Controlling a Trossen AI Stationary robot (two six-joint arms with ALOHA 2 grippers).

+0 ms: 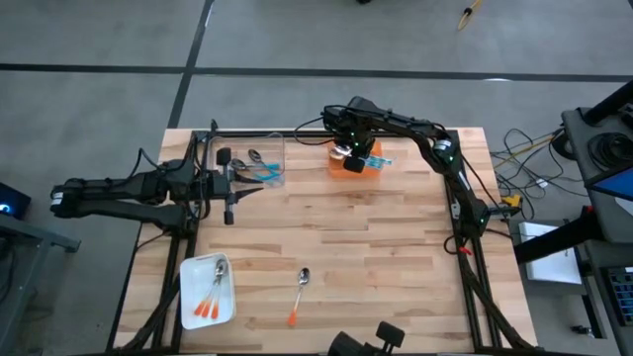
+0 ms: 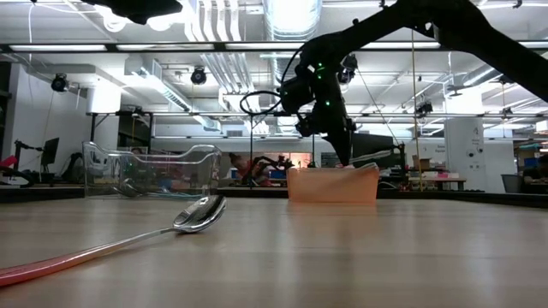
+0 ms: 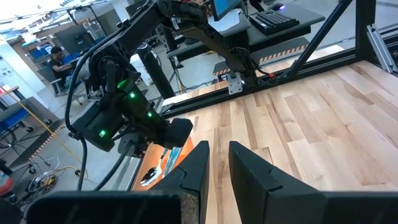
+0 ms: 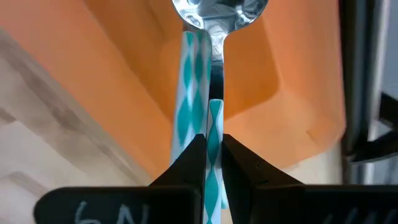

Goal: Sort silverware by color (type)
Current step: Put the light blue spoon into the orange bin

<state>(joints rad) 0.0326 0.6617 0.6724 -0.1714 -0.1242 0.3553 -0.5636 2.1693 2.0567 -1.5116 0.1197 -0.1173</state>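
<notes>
Right now the right claw [image 4: 213, 158] hangs over the small orange plastic bin [image 1: 356, 161] at the far edge of the wooden bench [image 1: 396, 247], its fingers pinched narrow on the blue-and-white patterned handle of a silver-bowled spoon [image 4: 214, 118]; a second spoon with a matching handle [image 4: 193, 81] already lies in the bin just beneath it. By my reading the step in hand is the delivery of a light-blue spoon into its bin, and the next move calls for the fingers to part so the spoon drops beside its twin, then for the arm to lift clear. The left claw [image 3: 216, 165] waits near the clear plastic tub [image 1: 260, 163] on the left of the bench, its fingers a narrow gap apart with nothing between them. In that tub lie a few spoons with teal handles [image 1: 265, 170]. A white rectangular tray [image 1: 206, 290] at the near left holds orange-handled spoons [image 1: 211, 302], and one silver spoon with an orange handle [image 1: 300, 295] lies loose on the bench nearby, likely the one left to sort.
</notes>
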